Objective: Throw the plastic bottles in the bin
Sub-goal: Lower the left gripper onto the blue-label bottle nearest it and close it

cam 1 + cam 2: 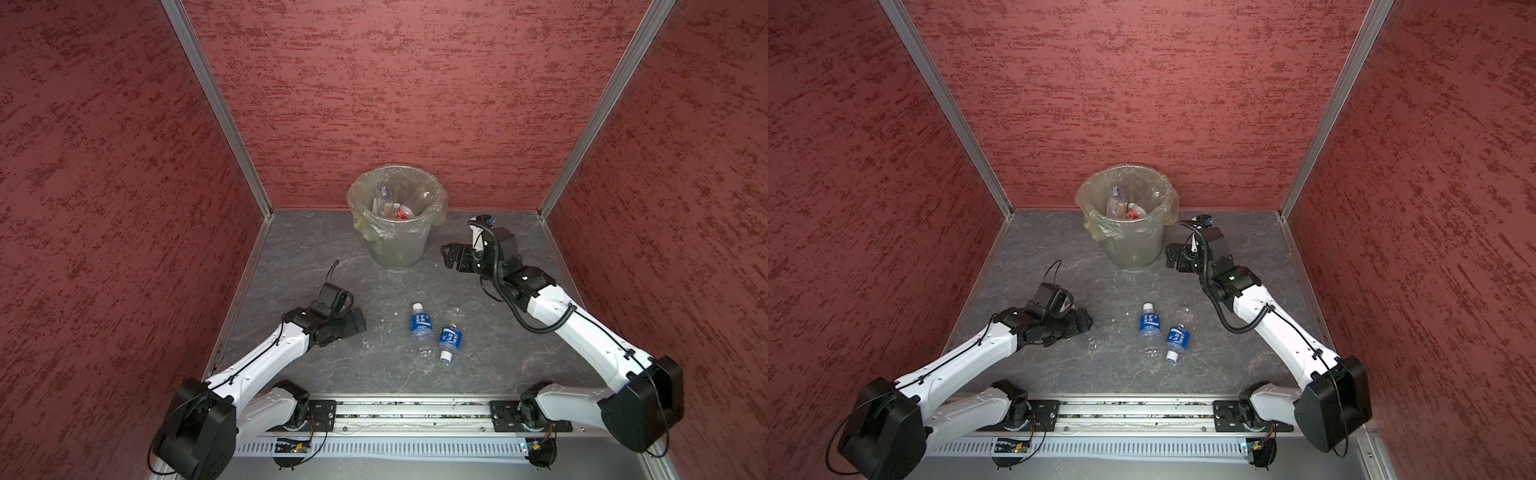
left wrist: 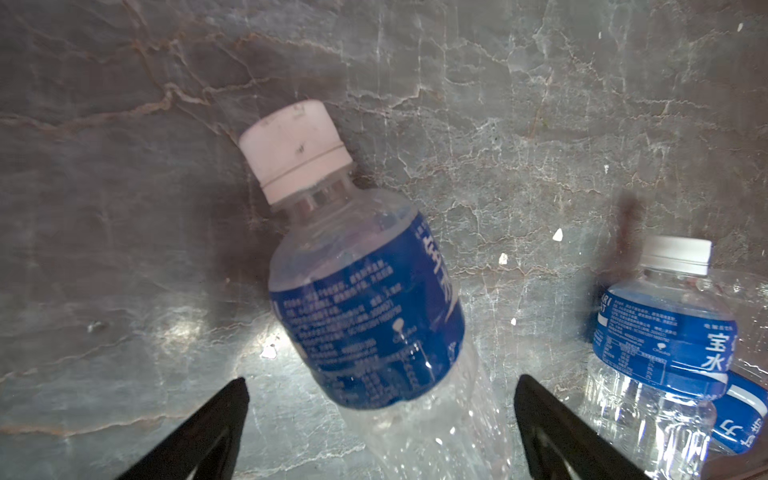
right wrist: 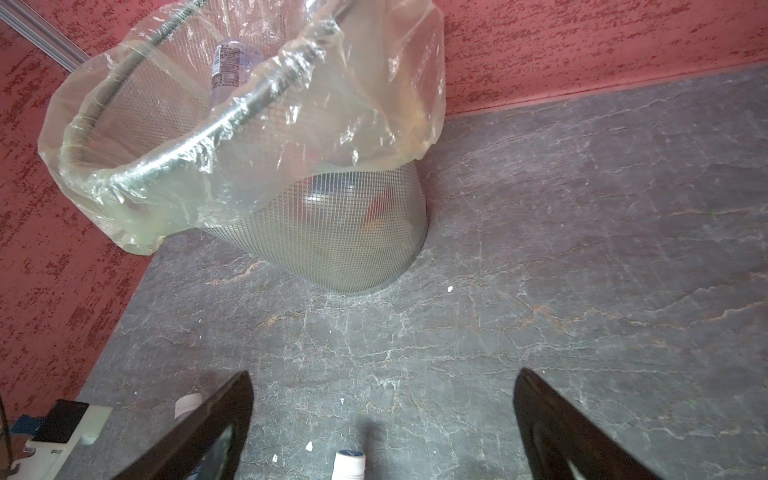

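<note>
A: Item one, left hand (image 2: 380,382)?

B: Open. Its fingers (image 2: 216,419) stand either side of a blue-label bottle (image 2: 365,307) lying on the counter (image 2: 104,208), and do not touch it. I judge it is set there to close across the clear lower body. In a top view only that bottle's clear end (image 1: 365,343) shows beside the hand.

A: Other stock on the counter?

B: Two labelled bottles mid-counter, side by side and close together. One has its cap toward the bin (image 1: 420,330), one has its cap away from it (image 1: 449,338). Both are apart from the left hand.

A: Right hand (image 1: 451,257)?

B: Open and empty, beside the bin's wall but apart from it. It probably waits there to leave the middle free.

A: Bin (image 1: 399,249)?

B: Upright near the back wall (image 1: 415,104), with a bag (image 1: 365,228) folded over its rim. Several bottles inside (image 1: 402,212).

A: Clearance?

B: There is bare counter between the loose bottles and the bin, and the side walls are well away. The rim stands high and the bag hangs loose on the near side. A carried bottle likely needs lifting above both before release.
</note>
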Action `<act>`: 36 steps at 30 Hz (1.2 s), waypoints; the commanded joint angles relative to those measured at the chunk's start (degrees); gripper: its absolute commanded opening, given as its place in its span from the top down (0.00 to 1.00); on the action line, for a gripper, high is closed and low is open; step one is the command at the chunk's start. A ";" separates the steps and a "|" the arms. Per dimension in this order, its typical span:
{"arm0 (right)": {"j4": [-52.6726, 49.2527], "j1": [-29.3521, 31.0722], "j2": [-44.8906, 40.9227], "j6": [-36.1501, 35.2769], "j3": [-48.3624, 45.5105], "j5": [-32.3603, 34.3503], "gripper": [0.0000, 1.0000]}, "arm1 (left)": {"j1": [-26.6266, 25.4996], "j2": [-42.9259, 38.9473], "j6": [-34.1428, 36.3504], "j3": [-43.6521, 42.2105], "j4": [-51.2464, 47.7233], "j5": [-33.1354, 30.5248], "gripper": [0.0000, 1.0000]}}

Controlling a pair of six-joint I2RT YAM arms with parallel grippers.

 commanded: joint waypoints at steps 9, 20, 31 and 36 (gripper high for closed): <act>-0.38 -0.25 -2.39 1.08 -1.89 1.20 0.02 | -0.11 5.88 0.09 0.69 4.71 1.62 0.03; -0.26 -0.20 -2.77 1.50 -2.74 1.06 0.03 | 0.37 11.63 1.83 3.10 6.11 2.47 0.12; 0.06 -0.20 -2.59 1.85 -3.44 0.85 0.04 | 0.61 12.52 2.43 3.77 6.79 3.25 0.35; 0.00 -0.20 -2.68 1.94 -4.06 0.90 0.08 | 0.78 12.35 2.92 4.31 6.96 3.74 0.46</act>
